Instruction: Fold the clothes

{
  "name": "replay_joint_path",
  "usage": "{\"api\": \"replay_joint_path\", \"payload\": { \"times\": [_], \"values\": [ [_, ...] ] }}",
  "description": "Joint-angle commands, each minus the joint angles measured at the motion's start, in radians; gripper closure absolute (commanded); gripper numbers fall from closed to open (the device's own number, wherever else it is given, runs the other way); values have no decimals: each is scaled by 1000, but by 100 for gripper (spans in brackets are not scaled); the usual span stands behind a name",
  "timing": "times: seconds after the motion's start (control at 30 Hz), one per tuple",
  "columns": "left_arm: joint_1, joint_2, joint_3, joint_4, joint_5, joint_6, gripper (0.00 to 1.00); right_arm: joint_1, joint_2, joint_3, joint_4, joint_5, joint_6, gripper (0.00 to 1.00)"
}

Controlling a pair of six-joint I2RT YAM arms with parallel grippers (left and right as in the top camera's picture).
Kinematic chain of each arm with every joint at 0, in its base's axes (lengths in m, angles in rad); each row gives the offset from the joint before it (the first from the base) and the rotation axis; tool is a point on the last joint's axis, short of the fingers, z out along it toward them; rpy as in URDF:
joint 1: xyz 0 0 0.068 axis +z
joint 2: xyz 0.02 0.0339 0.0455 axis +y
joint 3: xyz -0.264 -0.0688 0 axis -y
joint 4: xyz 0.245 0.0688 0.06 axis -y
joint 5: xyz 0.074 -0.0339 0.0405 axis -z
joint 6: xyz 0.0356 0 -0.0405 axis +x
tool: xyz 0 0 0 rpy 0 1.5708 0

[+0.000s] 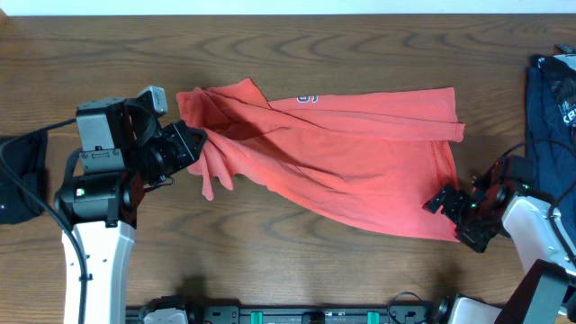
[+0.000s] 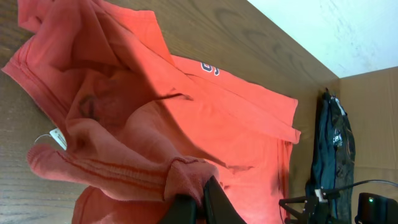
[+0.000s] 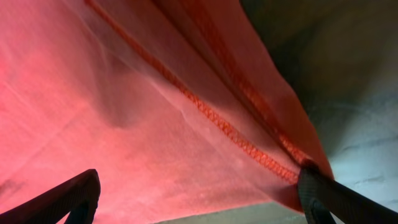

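Two arms work at a wooden table (image 1: 315,270), on which the coral-red T-shirt (image 1: 360,162) lies spread crosswise near the centre, wrinkled, with its far edge folded over. Part of the chest lettering (image 1: 308,98) shows at that far fold. The left gripper (image 1: 196,141) is at the shirt's left end, where the cloth is gathered into a bunch. In the left wrist view its fingers (image 2: 214,205) are pressed together on a ridge of the red fabric, and the white neck label (image 2: 57,138) is visible beside the bunch. The right gripper (image 1: 447,211) is at the shirt's lower right corner. In the right wrist view its two fingers (image 3: 68,199) are spread wide apart, with the stitched hem (image 3: 224,124) running diagonally across the gap. One fingertip is at the hem corner, but nothing is clamped. The navy printed shirt (image 1: 553,99) lies at the right edge of the table, apart from the T-shirt. The small black garment (image 1: 18,184) lies at the left edge, beside the left arm's base.
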Motion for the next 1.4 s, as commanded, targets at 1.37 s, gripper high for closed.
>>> {"api": "replay_joint_path", "payload": {
  "times": [1.37],
  "values": [
    [0, 0, 25, -30, -12, 55, 94, -260, 6, -62, 2, -40, 28, 1]
  ]
}}
